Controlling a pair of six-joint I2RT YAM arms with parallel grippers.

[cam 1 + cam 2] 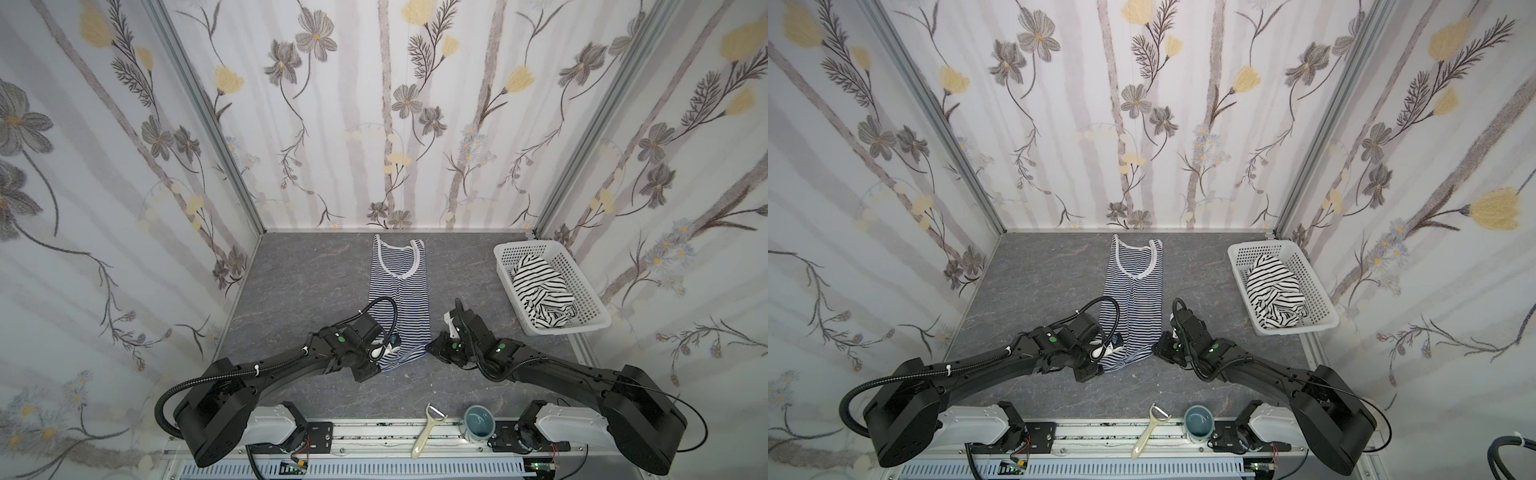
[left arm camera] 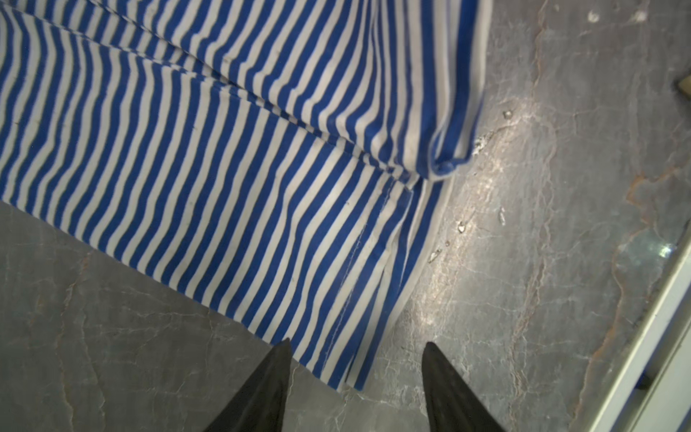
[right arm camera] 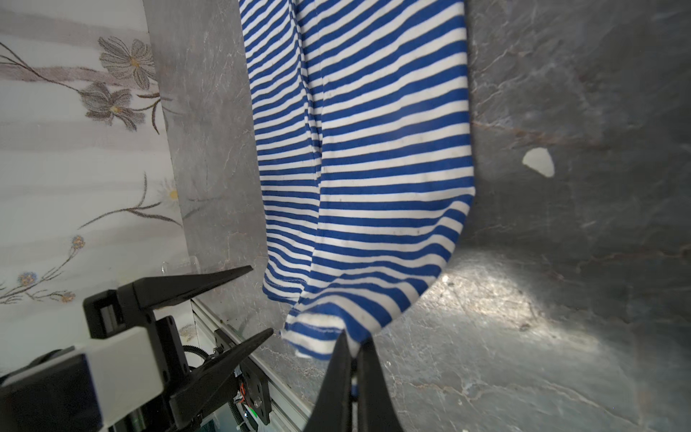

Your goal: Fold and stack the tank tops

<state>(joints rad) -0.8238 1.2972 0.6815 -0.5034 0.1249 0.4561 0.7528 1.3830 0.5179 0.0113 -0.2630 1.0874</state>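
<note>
The navy-and-white striped tank top (image 1: 409, 291) (image 1: 1142, 286) lies in a long narrow fold down the middle of the grey table, neckline toward the back wall. My right gripper (image 3: 355, 338) (image 1: 430, 347) is shut on its near right hem corner, which is bunched and lifted a little. My left gripper (image 2: 358, 344) (image 1: 388, 355) stands open at the near left hem corner (image 2: 347, 374), fingers astride the cloth without pinching it; the right wrist view also shows this gripper (image 3: 258, 299) open. The white tank top with black stripes (image 1: 540, 291) (image 1: 1275, 291) lies crumpled in the basket.
The white perforated basket (image 1: 525, 246) (image 1: 1258, 245) stands at the back right of the table. A cream peeler (image 1: 428, 432) and a blue-grey cup (image 1: 478, 424) rest on the front rail. Flowered walls close in the left, back and right sides.
</note>
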